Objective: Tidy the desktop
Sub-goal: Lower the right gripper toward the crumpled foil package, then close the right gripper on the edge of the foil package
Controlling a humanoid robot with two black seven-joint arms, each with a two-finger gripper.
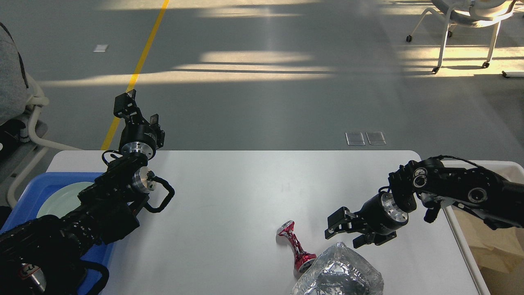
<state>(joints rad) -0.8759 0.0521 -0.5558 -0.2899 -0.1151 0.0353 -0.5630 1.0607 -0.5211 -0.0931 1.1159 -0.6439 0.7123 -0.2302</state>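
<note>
Head view is showing the desktop (pixel 229 184) running wide and white across the lower frame, with 2 pieces of litter sitting near its front edge: a crushed red can (pixel 295 245) and, just beside it and touching or nearly touching its near end, a crumpled clear plastic container (pixel 339 272). The can is lying on its side, its long axis running from upper left to lower right. The right gripper (pixel 342 231) is hovering just to the right of the can and just above the container, its 2 fingers spread apart and holding nothing, pointing left toward the can. The left gripper (pixel 137 107) is raised well apart on the left, out past the desktop's back edge and beyond a blue tray (pixel 39 184) holding a pale plate (pixel 61 198); its fingers are also looking parted and empty. So the right arm is clearly nearer. An off-white bin (pixel 483 229) is waiting on the right, probably the destination.
</note>
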